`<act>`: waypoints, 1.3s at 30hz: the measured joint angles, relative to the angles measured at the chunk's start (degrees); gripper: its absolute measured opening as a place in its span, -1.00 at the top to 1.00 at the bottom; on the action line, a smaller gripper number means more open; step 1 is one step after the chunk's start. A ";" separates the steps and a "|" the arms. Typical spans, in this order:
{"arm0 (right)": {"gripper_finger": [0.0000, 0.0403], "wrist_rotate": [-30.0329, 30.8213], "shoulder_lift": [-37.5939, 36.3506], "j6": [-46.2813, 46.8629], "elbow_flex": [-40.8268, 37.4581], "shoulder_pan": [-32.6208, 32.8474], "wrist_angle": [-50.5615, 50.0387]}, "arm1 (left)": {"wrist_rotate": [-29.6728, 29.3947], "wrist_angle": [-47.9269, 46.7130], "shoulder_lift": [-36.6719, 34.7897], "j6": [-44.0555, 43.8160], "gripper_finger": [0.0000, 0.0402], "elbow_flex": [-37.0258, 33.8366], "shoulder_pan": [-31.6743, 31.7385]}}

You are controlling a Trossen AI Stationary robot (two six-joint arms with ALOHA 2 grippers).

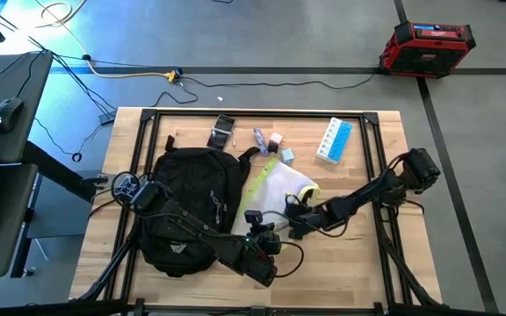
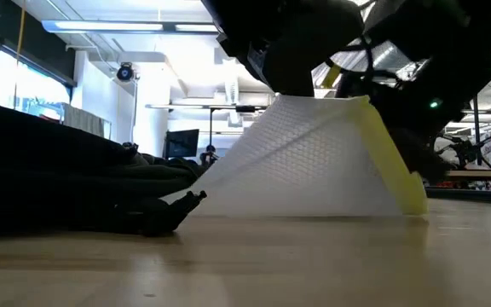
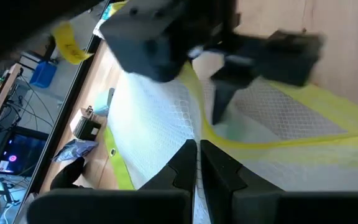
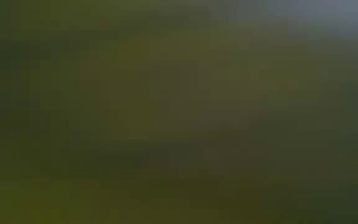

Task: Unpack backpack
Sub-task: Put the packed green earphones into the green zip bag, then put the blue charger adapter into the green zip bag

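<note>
The black backpack (image 1: 187, 197) lies on the table's left half, its strap ends (image 2: 173, 213) resting on the wood. Beside it sits a translucent pouch (image 1: 281, 186) with neon-yellow trim, pulled up like a tent (image 2: 314, 162) with its lower edge on the table. My left gripper (image 3: 197, 149) reaches over the backpack and is shut at the pouch's near edge. My right gripper (image 3: 241, 81) comes from the right, fingers apart, at the pouch's yellow-rimmed mouth. The right wrist view shows only a green blur. My left gripper pinches the pouch's mesh wall (image 3: 188, 134) just inside the yellow trim, between its two shut fingers, coming slanting down from the table's near left. The pouch is raised at that spot while its base stays on the table. My right gripper has one finger (image 3: 219, 106) reaching down across the yellow rim (image 3: 229, 140) into the pouch's mouth, from the table's right. Whether it holds anything inside is hidden by the pouch.
Along the far edge lie a blue-and-white box (image 1: 334, 140), a small white-and-black item (image 1: 222, 133), a purple wrapper (image 1: 262, 139) and small blocks (image 1: 281, 149). Black frame rails (image 1: 378, 167) border the table. A red case (image 1: 427, 46) stands on the floor.
</note>
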 joint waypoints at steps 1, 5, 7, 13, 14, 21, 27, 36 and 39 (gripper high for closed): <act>0.12 -0.10 -0.48 -1.87 0.00 0.70 0.93 | 0.00 0.00 0.00 0.00 1.00 0.00 0.00; 0.12 -2.83 -4.52 -9.14 0.00 3.65 1.35 | -0.13 -0.97 0.00 -1.46 1.00 0.00 0.04; 0.12 -4.38 -6.92 -9.19 0.00 5.44 -0.15 | -0.14 -2.72 0.00 -2.97 1.00 0.00 0.24; 0.12 -12.86 -14.54 -3.36 0.00 11.15 -5.15 | 1.92 -10.00 0.00 -10.13 1.00 0.00 1.91; 0.12 -12.96 -15.94 -2.83 0.00 12.29 -6.24 | 2.45 -10.67 0.00 -10.85 1.00 0.00 2.08; 0.12 19.87 -24.63 3.59 0.00 16.12 -11.72 | 4.87 -10.96 0.00 -11.96 1.00 0.00 2.34; 0.11 24.81 -26.63 16.98 0.00 0.41 -22.66 | 7.25 -11.10 0.00 -10.68 1.00 0.00 2.18; -0.34 4.06 -18.63 0.82 0.00 -27.44 -7.20 | 6.95 -11.21 0.00 -10.11 1.00 0.00 1.02; -0.48 -2.34 -14.31 -0.34 0.00 -33.08 -0.60 | 6.92 -11.24 0.00 -10.37 1.00 0.00 0.48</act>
